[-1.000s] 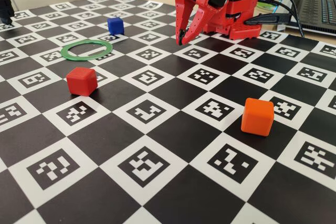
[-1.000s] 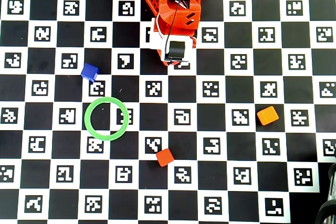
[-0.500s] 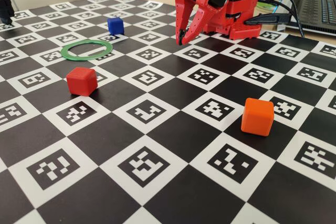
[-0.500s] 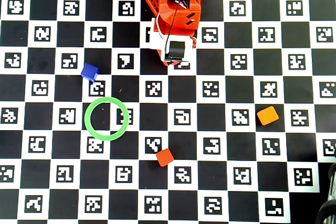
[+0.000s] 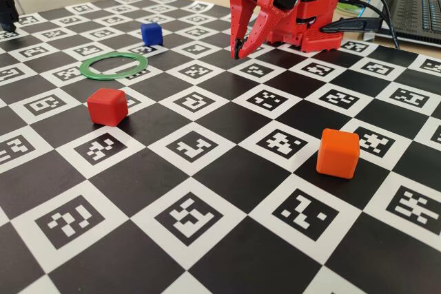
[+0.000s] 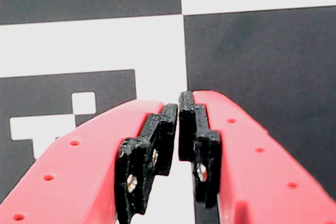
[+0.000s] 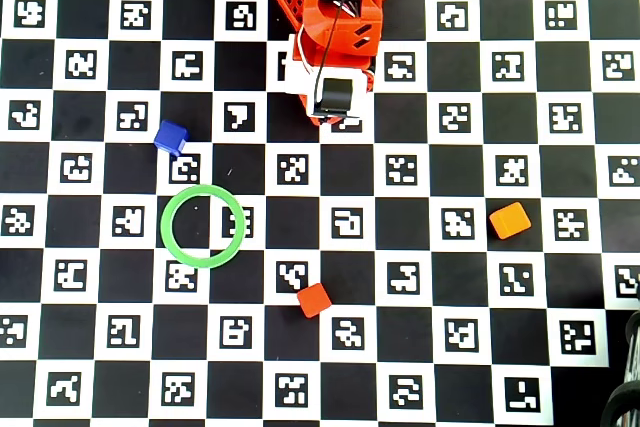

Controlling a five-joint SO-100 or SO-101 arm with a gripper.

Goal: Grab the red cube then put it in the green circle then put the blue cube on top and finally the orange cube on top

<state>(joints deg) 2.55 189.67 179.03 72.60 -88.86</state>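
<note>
One fixed camera sat low at the checkered board's (image 5: 207,191) near edge, facing the arm. The overhead looked straight down over the same board (image 7: 400,247). The wrist camera hung close above it (image 6: 252,56).

— What sort of place is this?
— A robotics lab or office desk. The checkerboard mat (image 5: 207,142) printed with fiducial markers suggests camera calibration, and an open laptop (image 5: 417,15) with cables (image 5: 375,5) sits behind the red arm (image 5: 296,1).
</note>
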